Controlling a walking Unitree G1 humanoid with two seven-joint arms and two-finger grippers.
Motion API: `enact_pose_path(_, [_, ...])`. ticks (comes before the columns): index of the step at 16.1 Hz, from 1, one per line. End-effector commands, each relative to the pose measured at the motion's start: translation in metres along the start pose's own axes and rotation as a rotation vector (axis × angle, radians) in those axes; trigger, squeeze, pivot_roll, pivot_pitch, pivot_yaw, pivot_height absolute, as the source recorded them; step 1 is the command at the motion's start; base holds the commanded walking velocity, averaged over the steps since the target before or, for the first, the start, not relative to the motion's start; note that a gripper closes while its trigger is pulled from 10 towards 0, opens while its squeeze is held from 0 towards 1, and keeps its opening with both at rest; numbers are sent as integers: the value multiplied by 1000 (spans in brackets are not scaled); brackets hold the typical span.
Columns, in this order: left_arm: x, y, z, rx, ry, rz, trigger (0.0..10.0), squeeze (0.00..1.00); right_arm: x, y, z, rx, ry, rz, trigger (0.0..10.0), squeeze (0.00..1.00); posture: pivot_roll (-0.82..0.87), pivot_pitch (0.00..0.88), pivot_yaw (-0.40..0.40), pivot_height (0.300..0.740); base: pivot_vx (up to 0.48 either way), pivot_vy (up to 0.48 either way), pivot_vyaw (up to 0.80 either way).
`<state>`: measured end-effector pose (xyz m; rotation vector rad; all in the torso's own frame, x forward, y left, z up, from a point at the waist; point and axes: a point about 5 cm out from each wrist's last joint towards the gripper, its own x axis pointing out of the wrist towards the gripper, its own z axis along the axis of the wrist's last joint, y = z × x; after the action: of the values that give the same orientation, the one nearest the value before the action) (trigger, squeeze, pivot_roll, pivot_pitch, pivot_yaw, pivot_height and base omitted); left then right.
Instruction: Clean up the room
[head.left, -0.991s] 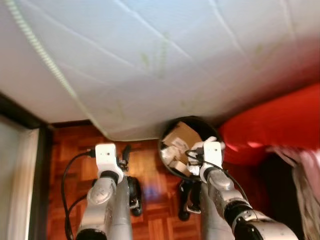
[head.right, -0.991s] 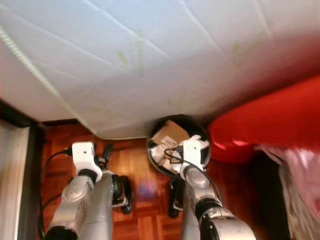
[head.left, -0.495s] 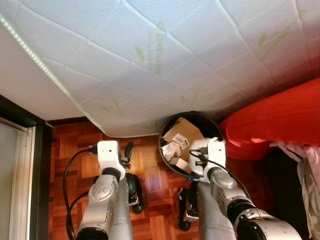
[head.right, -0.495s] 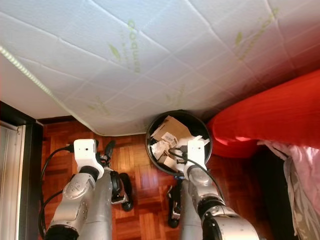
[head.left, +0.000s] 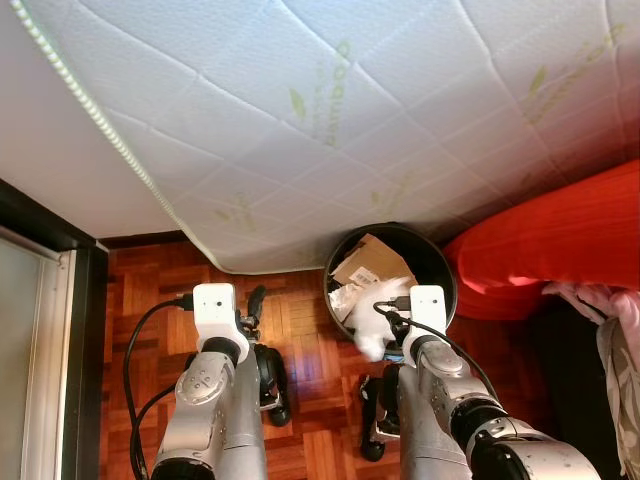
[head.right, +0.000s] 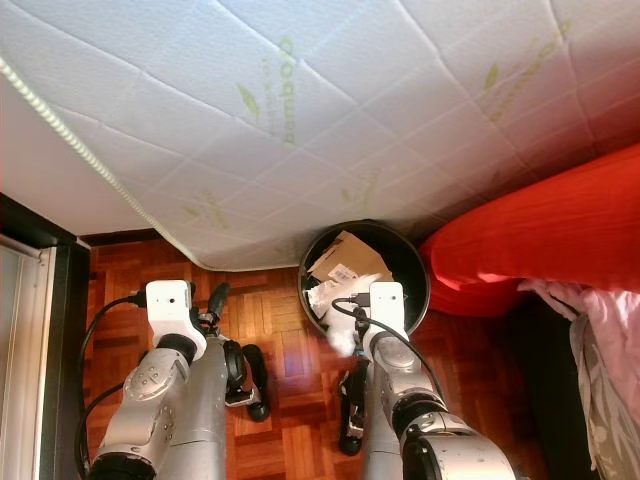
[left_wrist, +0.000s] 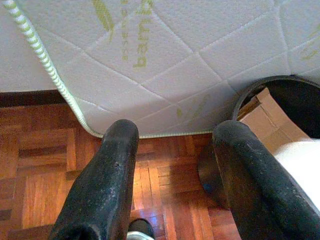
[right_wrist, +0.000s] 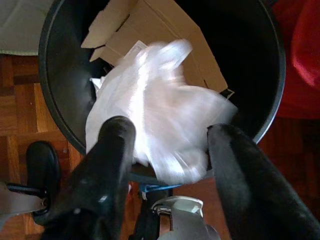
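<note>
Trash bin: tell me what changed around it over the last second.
A crumpled white bag now shows blurred between the open fingers of the right tool, over the near rim of the black bin; earlier it was already at that tool. The blur suggests it is dropping in. The camera shifted slightly. The cardboard, mattress, red cushion and open left tool look unchanged.

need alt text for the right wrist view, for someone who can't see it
A blurred white plastic bag lies between the right tool's two spread black fingers, over the mouth of a round black trash bin. Brown cardboard lies inside the bin, which stands on wooden parquet floor beside something red.
</note>
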<state>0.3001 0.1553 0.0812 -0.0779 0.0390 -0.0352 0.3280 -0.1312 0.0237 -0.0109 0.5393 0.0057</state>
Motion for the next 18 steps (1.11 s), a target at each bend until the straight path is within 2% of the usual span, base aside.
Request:
enact_pose_path(1, [-8,0,-13,-11,56,5,10000,0,-4,-2,-23,-4,79,-4,10000,1000,127,518,-52,630,0,0,0])
enact_pose_path(7, [-7,0,-13,-12,60,7,10000,0,-4,-4,-25,-19,90,-4,10000,1000,127,520,-52,630,0,0,0])
enact_pose_path(8, [-7,0,-13,-13,62,7,10000,0,-4,-3,-25,-20,87,4,10000,0,126,520,-51,630,0,0,0])
enact_pose_path(9, [-7,1,-14,-13,65,7,10000,0,-4,-3,-25,-24,84,9,10000,0,125,520,-51,630,0,0,0])
enact_pose_path(12, [-6,2,-16,-15,73,9,10000,0,-4,-3,-16,3,-13,31,10000,0,123,511,-48,630,0,0,0])
enact_pose_path(13, [-5,2,-15,-15,72,10,10000,0,-4,-3,1,60,-141,46,10000,0,126,507,-46,630,0,0,0])
enact_pose_path(14, [-3,3,-15,-15,72,11,10000,0,-5,-6,12,61,-224,19,10000,0,119,500,-45,630,0,0,0])
enact_pose_path(18, [2,1,-13,-15,69,2,10000,0,-10,-12,14,31,-327,-27,10000,0,113,484,-42,630,0,0,0])
